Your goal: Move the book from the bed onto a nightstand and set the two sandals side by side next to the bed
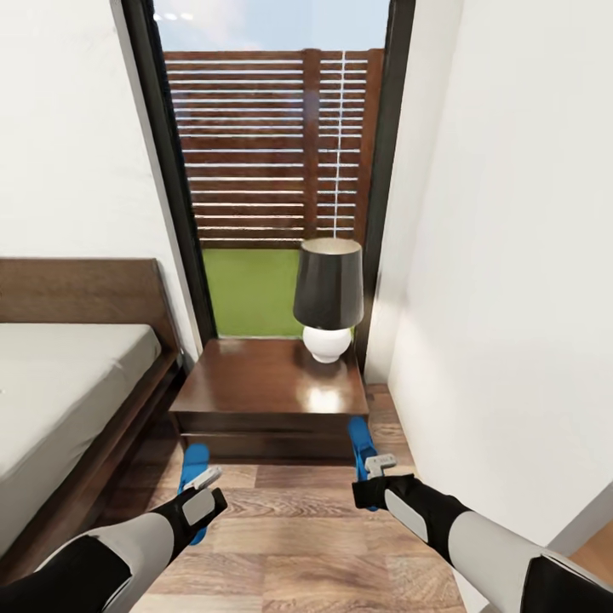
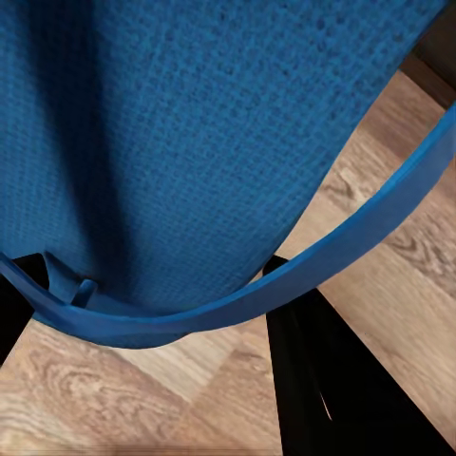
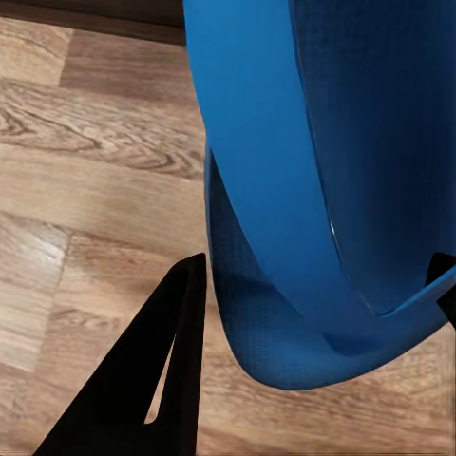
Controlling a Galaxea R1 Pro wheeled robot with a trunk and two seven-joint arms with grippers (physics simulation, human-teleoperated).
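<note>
At the far left stands the bed (image 1: 60, 383), with its dark wood frame and a plain off-white mattress; no book can be seen on the part that shows. Just right of the bed, near the floor, the left hand (image 1: 203, 482) holds one blue sandal (image 1: 194, 464). In the left wrist view this left sandal (image 2: 209, 142) hangs close before the camera, its thin strap (image 2: 361, 233) curving below the sole, and two black fingers show, one at the left edge and one under it, so the hand is closed on the sandal.

In the middle, against the tall black-framed window (image 1: 272, 170), is the dark nightstand (image 1: 255, 383) (its surface carries a lamp (image 1: 329, 294) with a dark shade and a white base).

To the right, the right hand (image 1: 379, 466) grips the other sandal (image 1: 361, 447), which stands upright just in front of the nightstand's right corner. In the right wrist view this right sandal (image 3: 323, 190) hangs over the wood-plank floor (image 3: 95, 190), with two black fingers (image 3: 142, 389) beside it.
</note>
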